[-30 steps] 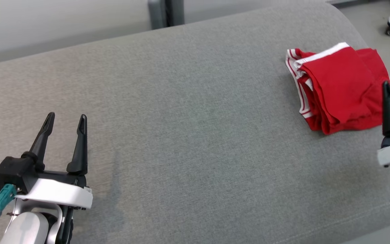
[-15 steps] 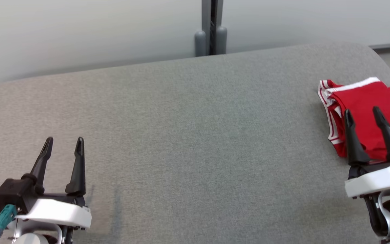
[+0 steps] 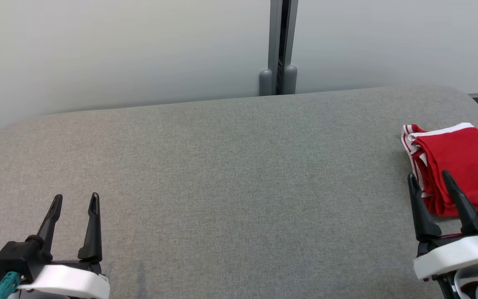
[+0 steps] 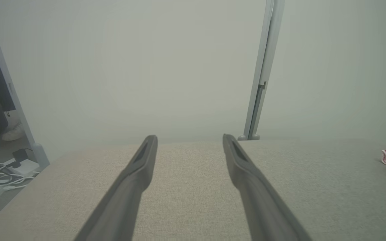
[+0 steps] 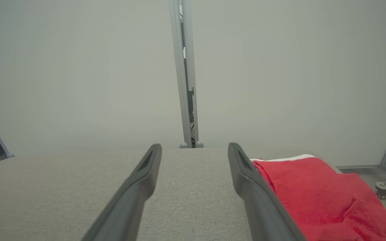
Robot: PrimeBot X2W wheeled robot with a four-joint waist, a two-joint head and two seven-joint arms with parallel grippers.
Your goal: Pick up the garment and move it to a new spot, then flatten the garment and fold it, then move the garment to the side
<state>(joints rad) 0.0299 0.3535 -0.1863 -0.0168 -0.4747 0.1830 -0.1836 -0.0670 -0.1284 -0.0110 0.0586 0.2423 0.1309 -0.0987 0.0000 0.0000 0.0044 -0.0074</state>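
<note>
Holds the left gripper (image 3: 76, 196), fingers parted and empty, at seven o'clock over the grey fabric-covered bench (image 3: 239, 166), has eased the right gripper (image 3: 428, 174), fingers likewise parted and empty, back to five o'clock off the folded red white-trimmed garment (image 3: 459, 153) at three o'clock, likely finishing the task.

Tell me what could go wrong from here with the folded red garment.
1. The red garment lies at the right end of the grey padded surface; a nudge might slide it off.
2. The right gripper, open, sits close beside the stack; an arm move could snag a layer and undo the fold.
</note>
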